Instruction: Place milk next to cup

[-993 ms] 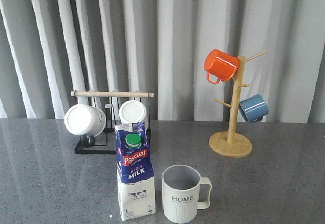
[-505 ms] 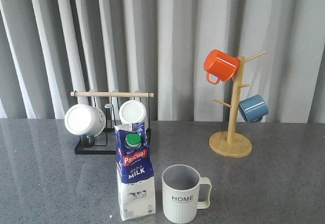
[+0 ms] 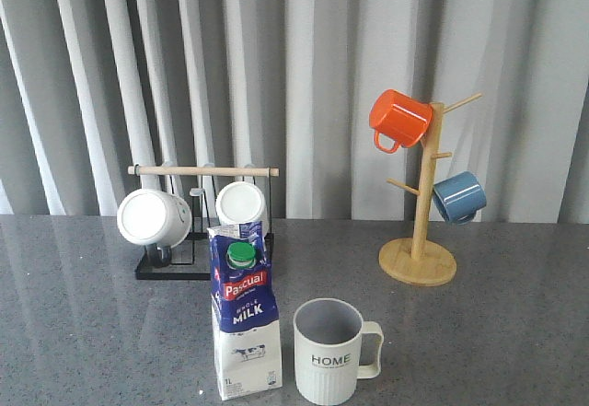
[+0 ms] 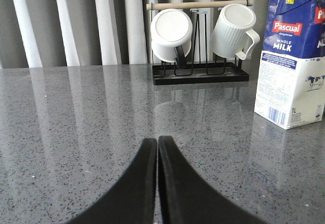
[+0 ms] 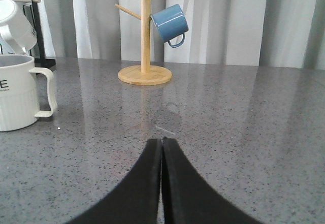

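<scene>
The milk carton point(image 3: 245, 319) stands upright on the grey table near the front, white and blue with a red "Pascual" band and a green cap. It also shows in the left wrist view point(image 4: 294, 56). The cream ribbed "HOME" cup point(image 3: 329, 351) stands just to its right, a small gap between them; it also shows in the right wrist view point(image 5: 18, 92). My left gripper point(image 4: 157, 141) is shut and empty, low over the table, well apart from the carton. My right gripper point(image 5: 162, 142) is shut and empty, apart from the cup. Neither gripper shows in the front view.
A black rack with a wooden bar point(image 3: 202, 171) holds two white mugs point(image 3: 154, 216) behind the carton. A wooden mug tree point(image 3: 421, 240) at the back right carries an orange mug point(image 3: 399, 119) and a blue mug point(image 3: 458, 196). Grey curtains hang behind the table.
</scene>
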{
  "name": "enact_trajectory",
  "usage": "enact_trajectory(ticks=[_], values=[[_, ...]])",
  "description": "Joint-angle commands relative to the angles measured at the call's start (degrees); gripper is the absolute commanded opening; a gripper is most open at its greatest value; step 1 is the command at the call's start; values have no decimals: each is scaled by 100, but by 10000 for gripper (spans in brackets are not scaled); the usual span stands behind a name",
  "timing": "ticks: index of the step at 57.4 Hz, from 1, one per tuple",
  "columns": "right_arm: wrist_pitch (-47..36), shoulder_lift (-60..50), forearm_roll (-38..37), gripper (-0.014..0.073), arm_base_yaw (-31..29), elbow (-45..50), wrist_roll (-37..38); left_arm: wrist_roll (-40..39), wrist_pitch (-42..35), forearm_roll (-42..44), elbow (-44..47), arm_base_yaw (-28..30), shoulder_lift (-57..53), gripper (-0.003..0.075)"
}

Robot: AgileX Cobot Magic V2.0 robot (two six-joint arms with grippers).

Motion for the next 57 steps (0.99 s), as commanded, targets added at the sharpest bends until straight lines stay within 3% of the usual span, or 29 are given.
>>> enact_trajectory(ticks=[1, 36, 48, 57], values=[[-539, -75, -31, -9, 1, 62, -498, -33, -415, -20, -116, -17, -63, -7], [-688, -75, 321, -9, -40, 62, -442, -33, -415, -20, -116, -17, -63, -7], [-706, -75, 499, -9, -434, 62, -148, -33, -415, -20, -116, -17, -63, -7], [-701, -75, 466, -9, -376, 62, -69, -33, -415, -20, -116, -17, -63, -7]])
